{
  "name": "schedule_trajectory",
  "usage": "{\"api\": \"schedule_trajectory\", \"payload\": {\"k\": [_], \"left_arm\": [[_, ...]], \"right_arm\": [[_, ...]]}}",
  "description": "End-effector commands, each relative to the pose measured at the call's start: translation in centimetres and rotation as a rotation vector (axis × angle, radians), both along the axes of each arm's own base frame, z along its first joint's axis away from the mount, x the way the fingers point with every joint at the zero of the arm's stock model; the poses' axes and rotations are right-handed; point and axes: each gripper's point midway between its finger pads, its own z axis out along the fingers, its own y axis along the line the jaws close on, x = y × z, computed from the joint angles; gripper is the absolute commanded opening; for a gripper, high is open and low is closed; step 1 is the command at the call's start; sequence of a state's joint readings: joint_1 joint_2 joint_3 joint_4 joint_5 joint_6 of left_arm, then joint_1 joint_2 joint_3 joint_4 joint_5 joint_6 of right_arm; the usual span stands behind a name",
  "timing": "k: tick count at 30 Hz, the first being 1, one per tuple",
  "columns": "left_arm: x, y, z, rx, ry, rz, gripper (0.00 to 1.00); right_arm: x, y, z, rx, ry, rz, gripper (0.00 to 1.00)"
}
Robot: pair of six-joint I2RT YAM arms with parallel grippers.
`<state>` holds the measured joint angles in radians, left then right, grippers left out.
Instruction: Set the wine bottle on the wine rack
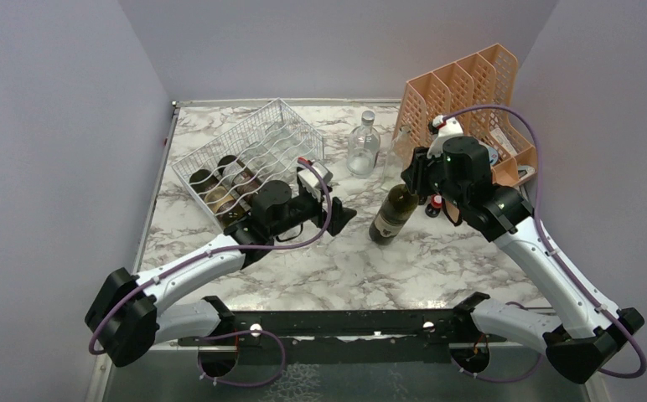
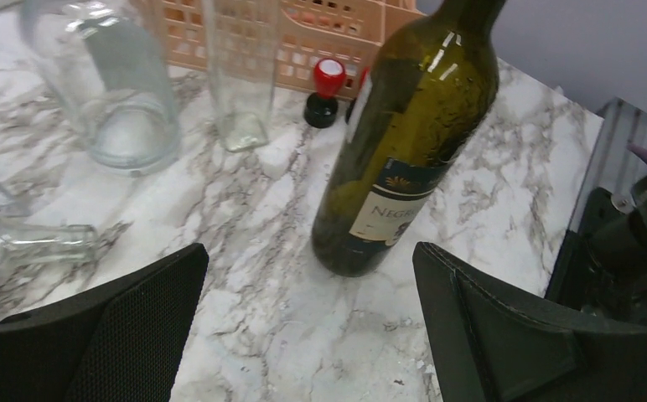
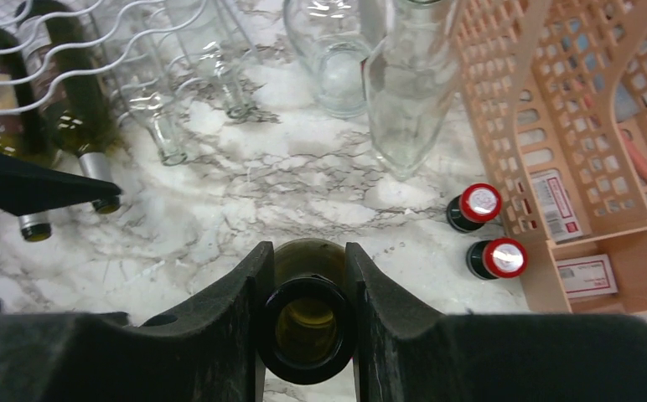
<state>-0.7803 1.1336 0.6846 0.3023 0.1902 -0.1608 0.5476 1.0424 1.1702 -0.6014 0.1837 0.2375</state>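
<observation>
Right claw [image 3: 307,251] is clenched around the neck of the green wine bottle [image 1: 393,215], which stands on the marble table [image 1: 345,268] near its middle. Left claw [image 2: 307,268] gapes wide just left of the bottle, apart from it. Farther back and left sits the wire wine rack [image 1: 249,146], with bottles in it.

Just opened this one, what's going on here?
The right gripper is shut on the neck of the green wine bottle, which stands on the marble table and looks not yet lifted. The left gripper hangs open beside the bottle, holding nothing. The wire rack at the back left already holds a few bottles; this one is not on it yet.
</observation>
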Motion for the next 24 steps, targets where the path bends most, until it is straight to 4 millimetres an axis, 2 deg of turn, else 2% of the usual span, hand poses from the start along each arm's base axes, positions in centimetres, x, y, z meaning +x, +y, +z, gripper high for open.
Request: {"api": "schedule_trajectory", "payload": {"k": [1,6,14,21,24], "left_arm": [[-2.4,-3.5,0.1,-0.066,-0.056,-0.189,0.99],[-3.7,-5.2,-2.3,-0.061,-0.016,-0.272,0.99],[-4.0,-6.4,-4.6,-0.047,0.027,-0.322,0.99],[-5.5,-6.6,-4.4,-0.055,-0.014,-0.418,0.99],[-6.3,-6.4,-3.7,-0.059,-0.062,-0.462,0.99]], "right_arm": [[-0.7,3.2,2.8,0.136,-0.057,0.155,0.01],[-1.4,5.4,3.2,0.190,-0.051,0.275,0.01],[-3.2,7.8,4.5,0.259,-0.056,0.448,0.01],[-5.3,8.9,6.2,0.292,-0.093,0.589,0.01],[-6.4,9.3,6.8,0.298,-0.118,0.660,0.01]]}}
